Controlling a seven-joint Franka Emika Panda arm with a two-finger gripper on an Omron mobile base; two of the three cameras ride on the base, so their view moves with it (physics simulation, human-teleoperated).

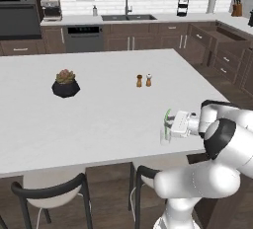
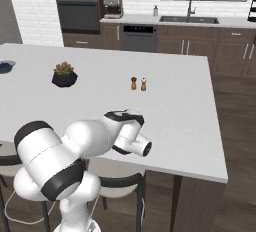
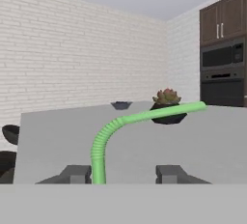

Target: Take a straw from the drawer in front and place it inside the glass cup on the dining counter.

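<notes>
My gripper [image 1: 167, 125] reaches left over the near right edge of the white dining counter [image 1: 99, 109]. In the hand view its fingertips [image 3: 77, 174] stand well apart, so the gripper [image 3: 123, 174] is open. The bright-green straw [image 3: 144, 117] rises right beside the left fingertip and bends off to the right. From the left base view the straw [image 1: 167, 116] stands at the fingertips, and its lower end seems to go down into the small clear glass cup [image 1: 164, 135]. The dark-brown drawer [image 1: 226, 34] stands pulled out at the far right.
Brown and white shakers [image 1: 144, 80] stand mid-counter, and a succulent in a black pot [image 1: 65, 83] sits further left. Black-backed stools [image 1: 54, 188] are tucked under the near edge. A dark bowl rests at the counter's far left end. My arm's elbow [image 2: 50, 161] bulks low beside the counter.
</notes>
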